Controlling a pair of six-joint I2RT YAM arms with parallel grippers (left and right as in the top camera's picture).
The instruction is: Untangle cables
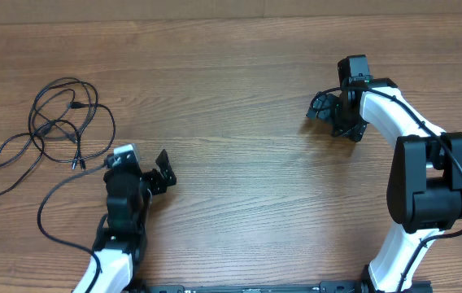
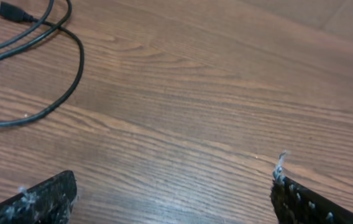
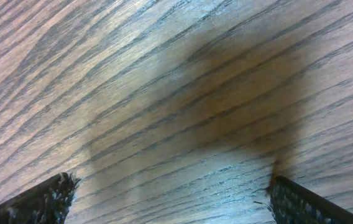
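the cables are lying tangled in loose loops at the left of the bench, untouched, with the left pincer gaping empty beside them and the right pincer hanging open and empty well apart, so the untangling is not yet beginning.

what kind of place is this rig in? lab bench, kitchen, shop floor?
Most likely a robotics lab or data-collection bench. The left arm and right arm stand at one edge of a plain wood-grain table, with a loose tangle of thin black cables laid out as the work item. No household or factory surroundings show.
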